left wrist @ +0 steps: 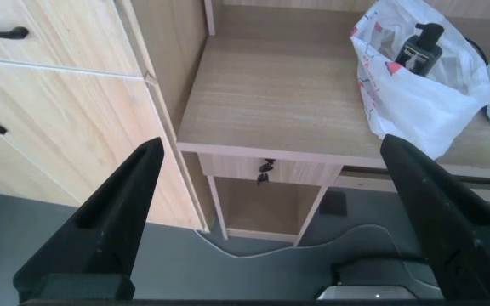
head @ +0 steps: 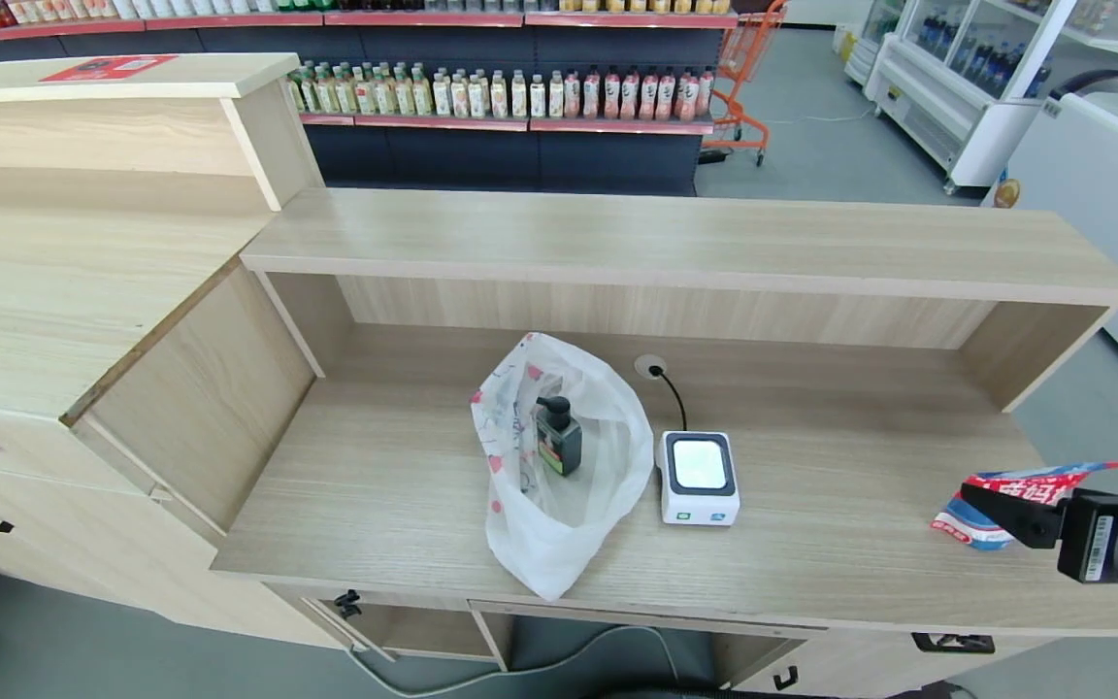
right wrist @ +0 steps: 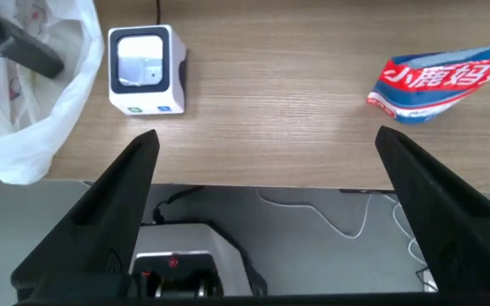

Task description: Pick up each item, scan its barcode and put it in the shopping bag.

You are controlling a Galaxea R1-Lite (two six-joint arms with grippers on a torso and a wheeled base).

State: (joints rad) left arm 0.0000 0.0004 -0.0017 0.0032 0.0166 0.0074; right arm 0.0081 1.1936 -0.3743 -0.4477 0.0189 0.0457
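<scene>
- The wooden worktop (head: 375, 485) carries everything for the task, under a raised shelf at the back.
- The white shopping bag (head: 559, 544) lies near the middle with its mouth open, just beside the scanner on the robot's left.
- The right gripper (right wrist: 266, 149) hangs off the worktop's front edge with its fingers spread wide and nothing between them. In the head view it sits close to the snack packet.
- The left gripper (left wrist: 270, 146) is also spread and empty, held low and well off the worktop's left front corner.
- The scanner (head: 698, 478) stands upright, its pale window facing up.
- The snack packet (head: 976, 510), red, white and blue, lies on the worktop far to the robot's right, well apart from the scanner. It looks to be the item in hand. Next, the right gripper should move in over it, pinch it, and turn its barcode to the scanner window. Where that barcode sits cannot be told.
- A dark pump bottle (head: 559, 442) already stands inside the bag, so that item seems done.
</scene>
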